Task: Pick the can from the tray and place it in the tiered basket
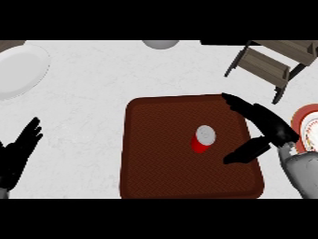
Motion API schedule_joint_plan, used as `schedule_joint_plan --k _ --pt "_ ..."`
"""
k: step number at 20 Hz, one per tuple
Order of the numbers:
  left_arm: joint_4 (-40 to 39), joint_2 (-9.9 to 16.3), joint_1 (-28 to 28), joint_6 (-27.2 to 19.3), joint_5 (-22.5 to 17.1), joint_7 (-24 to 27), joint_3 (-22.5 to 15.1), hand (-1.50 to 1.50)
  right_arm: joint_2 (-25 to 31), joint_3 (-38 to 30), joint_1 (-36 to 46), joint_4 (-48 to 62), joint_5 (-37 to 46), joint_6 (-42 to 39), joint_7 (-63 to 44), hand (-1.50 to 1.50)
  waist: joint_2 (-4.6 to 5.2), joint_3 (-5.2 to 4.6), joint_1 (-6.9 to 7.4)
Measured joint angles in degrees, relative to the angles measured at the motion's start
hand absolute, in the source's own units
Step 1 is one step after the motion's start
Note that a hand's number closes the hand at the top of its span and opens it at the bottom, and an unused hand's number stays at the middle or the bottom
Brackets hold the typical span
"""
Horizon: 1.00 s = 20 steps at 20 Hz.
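A red can [203, 139] with a silver top stands upright near the middle of the dark brown tray [154, 172]. My right hand [271, 125] hovers over the tray's right side, open, with the fingers stretched toward the tray's far right corner and the thumb pointing at the can from the right. A gap remains between hand and can. The wooden tiered basket [278, 60] stands at the back right of the counter. My left hand [10, 156] rests open at the lower left, fingers up, holding nothing.
A white plate [13, 72] lies at the back left. A red-rimmed plate [316, 125] with something dark on it sits at the right edge, just beyond my right wrist. A grey round object [161, 44] shows at the back edge.
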<state>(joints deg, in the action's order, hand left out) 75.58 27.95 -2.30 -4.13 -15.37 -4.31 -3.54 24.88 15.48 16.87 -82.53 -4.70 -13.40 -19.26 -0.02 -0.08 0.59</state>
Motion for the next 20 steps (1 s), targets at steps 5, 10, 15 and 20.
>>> schedule_joint_plan --k 5,10,15,20 --pt "0.08 -0.75 -0.50 0.97 1.00 -0.14 1.30 0.00 -2.38 -0.29 4.67 -1.60 -1.46 -3.35 -10.57 -1.50 -0.02 0.04 -0.15" --pt "0.80 -1.44 -0.50 1.13 1.80 -0.94 2.24 0.00 -2.93 -0.95 8.37 -1.34 -4.79 -8.64 -20.05 -1.50 -0.02 0.05 -0.26" --pt "0.94 -2.22 -0.99 2.25 2.84 -0.86 3.40 0.00 -3.37 -1.68 10.26 0.73 -2.93 -11.55 -24.37 -1.50 0.00 0.07 -0.26" --pt "0.09 -3.14 -1.18 3.36 4.17 0.01 4.88 0.00 -2.31 -4.14 7.46 0.25 -1.84 -14.80 -25.54 -1.50 0.00 0.08 -0.42"
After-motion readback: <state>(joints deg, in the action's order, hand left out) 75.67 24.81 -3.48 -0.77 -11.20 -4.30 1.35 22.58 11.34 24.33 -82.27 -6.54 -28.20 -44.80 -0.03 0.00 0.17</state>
